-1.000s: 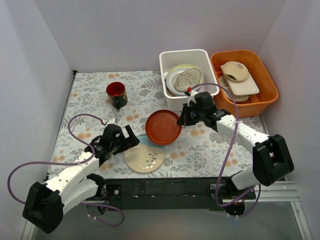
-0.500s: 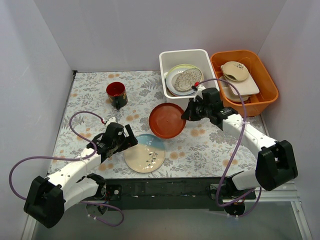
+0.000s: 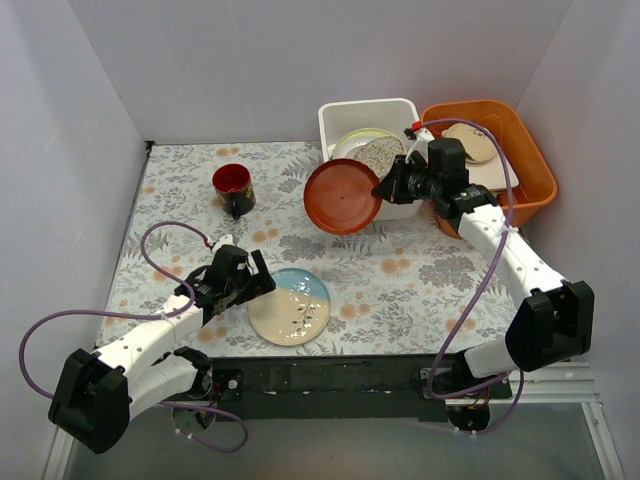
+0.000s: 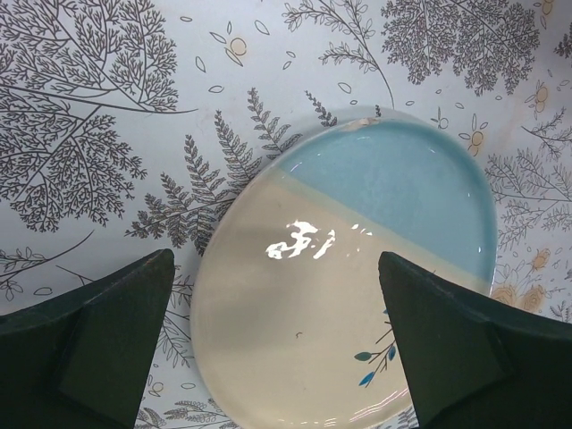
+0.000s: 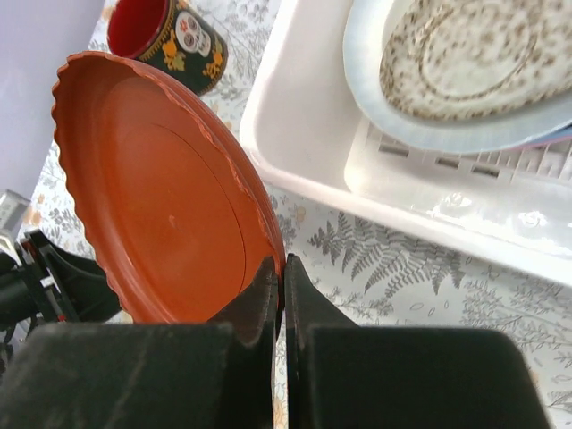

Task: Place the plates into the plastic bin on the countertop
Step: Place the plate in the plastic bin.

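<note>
1. the right gripper (image 3: 387,187) (image 5: 278,279) is pinching the rim of the red-brown plate (image 3: 343,196) (image 5: 161,197), its two fingers pressed nearly together with only the plate's edge between them.
2. the red-brown plate is hanging tilted in the air, its scalloped rim and hollow face showing, at the front left corner of the plastic bin (image 3: 338,116) (image 5: 295,161). in the top view it is overlapping the bin's front wall, and in the right wrist view it is sitting outside that wall, not inside the bin.
3. inside the bin a light blue plate (image 3: 345,160) (image 5: 375,85) is leaning with a speckled oval dish (image 3: 376,157) (image 5: 474,54) resting in it, and the slotted floor (image 5: 447,161) is showing just beside them.
4. the cream-and-blue plate (image 3: 290,307) (image 4: 349,268) is lying flat on the countertop (image 3: 420,290) (image 4: 89,89) (image 5: 402,295), near the front edge.
5. the left gripper (image 3: 255,281) (image 4: 274,264) is standing spread wide just beside that plate's left edge, and in its wrist view the two fingers are flanking the plate's near rim. whether they are touching the plate or the counter i cannot tell.
6. a small dark-red cup (image 3: 232,187) (image 5: 165,36) is standing upright on the counter, left of the held plate.
7. an orange tub (image 3: 520,192) is sitting against the bin's right side, with beige and white dishes (image 3: 470,140) stacked in it, partly hidden by the right arm.
</note>
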